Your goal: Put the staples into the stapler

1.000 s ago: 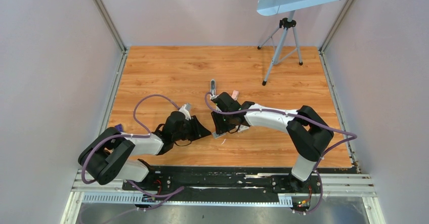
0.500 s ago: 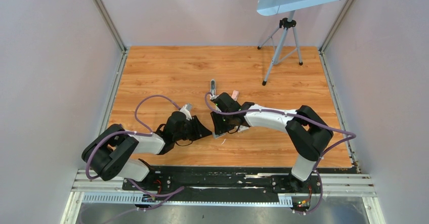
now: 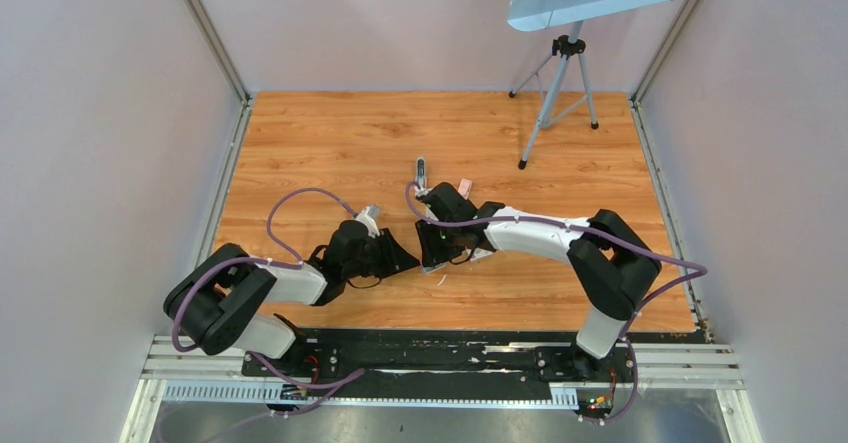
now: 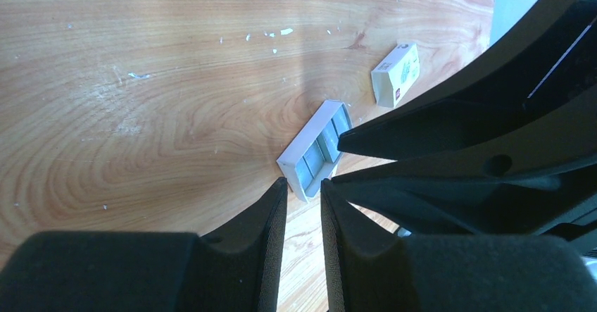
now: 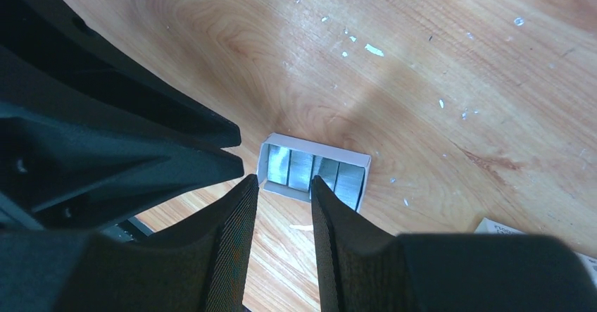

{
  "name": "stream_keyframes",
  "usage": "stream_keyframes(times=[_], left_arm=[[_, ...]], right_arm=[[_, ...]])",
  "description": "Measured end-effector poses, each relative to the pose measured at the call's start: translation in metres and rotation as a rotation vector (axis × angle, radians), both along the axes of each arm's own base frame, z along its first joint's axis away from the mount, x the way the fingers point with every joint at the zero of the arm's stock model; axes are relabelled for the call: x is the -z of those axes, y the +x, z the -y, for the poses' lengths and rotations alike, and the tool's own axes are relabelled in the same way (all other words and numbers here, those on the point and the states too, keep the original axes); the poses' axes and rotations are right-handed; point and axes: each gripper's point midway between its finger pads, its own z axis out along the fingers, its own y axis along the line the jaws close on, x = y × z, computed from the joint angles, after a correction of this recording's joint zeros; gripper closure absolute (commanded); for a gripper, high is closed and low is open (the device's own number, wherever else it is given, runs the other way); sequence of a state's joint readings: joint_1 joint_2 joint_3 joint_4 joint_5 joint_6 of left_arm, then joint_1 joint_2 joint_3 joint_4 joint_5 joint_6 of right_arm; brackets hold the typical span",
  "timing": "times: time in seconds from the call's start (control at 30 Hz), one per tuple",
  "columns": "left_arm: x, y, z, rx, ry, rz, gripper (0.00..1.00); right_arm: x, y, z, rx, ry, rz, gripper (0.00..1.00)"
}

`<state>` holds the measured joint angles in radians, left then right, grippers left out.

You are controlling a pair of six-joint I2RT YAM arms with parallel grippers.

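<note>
The staples [image 5: 310, 170] are being kept as silvery strips side by side in a small white tray [image 5: 317, 148] on the wooden table [image 5: 436, 58]. The right gripper [image 5: 283, 179] is being held over one end of the tray, its fingers slightly spread and pinching nothing. The left gripper [image 4: 303, 183] is being held just beside the tray, a narrow gap showing between its fingers. The stapler [image 3: 422, 171] is lying beyond the right gripper.

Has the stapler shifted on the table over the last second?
No. The stapler lies in the same spot in the top view, equally far left of the tripod's near foot and pointing the same way.
</note>
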<state>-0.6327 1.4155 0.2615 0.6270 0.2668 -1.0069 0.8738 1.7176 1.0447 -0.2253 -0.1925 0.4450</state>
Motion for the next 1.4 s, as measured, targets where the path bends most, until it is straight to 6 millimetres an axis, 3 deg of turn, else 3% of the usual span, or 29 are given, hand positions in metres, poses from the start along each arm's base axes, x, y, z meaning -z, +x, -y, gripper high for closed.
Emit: stream_keyframes(times=[0.17, 0.53, 1.4], left_arm=[[0.001, 0.000, 0.000, -0.001, -0.001, -0.008, 0.81], [0.001, -0.004, 0.006, 0.012, -0.014, -0.010, 0.80], [0.003, -0.004, 0.006, 0.013, -0.011, -0.014, 0.80]], right_arm=[[-0.005, 0.006, 0.005, 0.010, -0.008, 0.024, 0.62], [-0.001, 0.016, 0.019, 0.027, -0.059, 0.055, 0.62], [0.003, 0.015, 0.020, 0.025, -0.065, 0.046, 0.62]])
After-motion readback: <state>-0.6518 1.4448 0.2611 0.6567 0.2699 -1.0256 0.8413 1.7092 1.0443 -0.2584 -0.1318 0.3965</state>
